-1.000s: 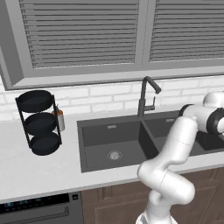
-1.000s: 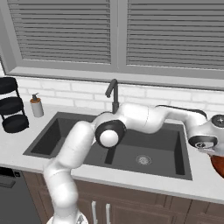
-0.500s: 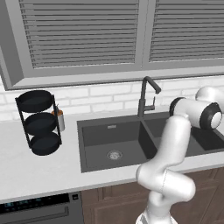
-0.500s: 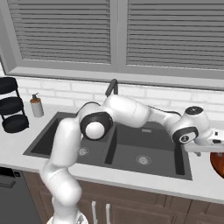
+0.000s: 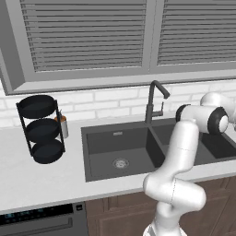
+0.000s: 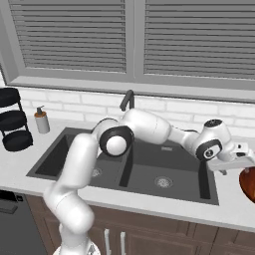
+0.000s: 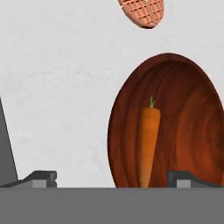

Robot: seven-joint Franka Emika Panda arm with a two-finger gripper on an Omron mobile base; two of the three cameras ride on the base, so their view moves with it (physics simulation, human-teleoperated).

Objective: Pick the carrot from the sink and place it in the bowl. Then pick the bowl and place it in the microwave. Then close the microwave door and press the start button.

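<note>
In the hand view the reddish-brown bowl (image 7: 175, 127) rests on the white counter, and the orange carrot (image 7: 148, 144) lies inside it with its green tip pointing away. My gripper (image 7: 113, 179) hovers over the bowl's near edge, open, its two fingertips (image 7: 41, 177) set wide apart with nothing held. From the right base view the gripper (image 6: 242, 160) hangs just right of the sink (image 6: 124, 167), next to the bowl (image 6: 249, 185) at the picture's edge. The sink (image 5: 120, 152) also appears in the left base view. The microwave, its door and the start button are out of view.
A dark gooseneck faucet (image 6: 127, 99) rises behind the sink. A black three-tier rack (image 5: 41, 129) and a soap dispenser (image 6: 41, 121) stand on the counter to the left. A round waffle-patterned item (image 7: 142, 11) lies on the counter beyond the bowl.
The arm's links have shifted and the hand has edged slightly left, away from the bowl. The jaws stayed wide apart.
</note>
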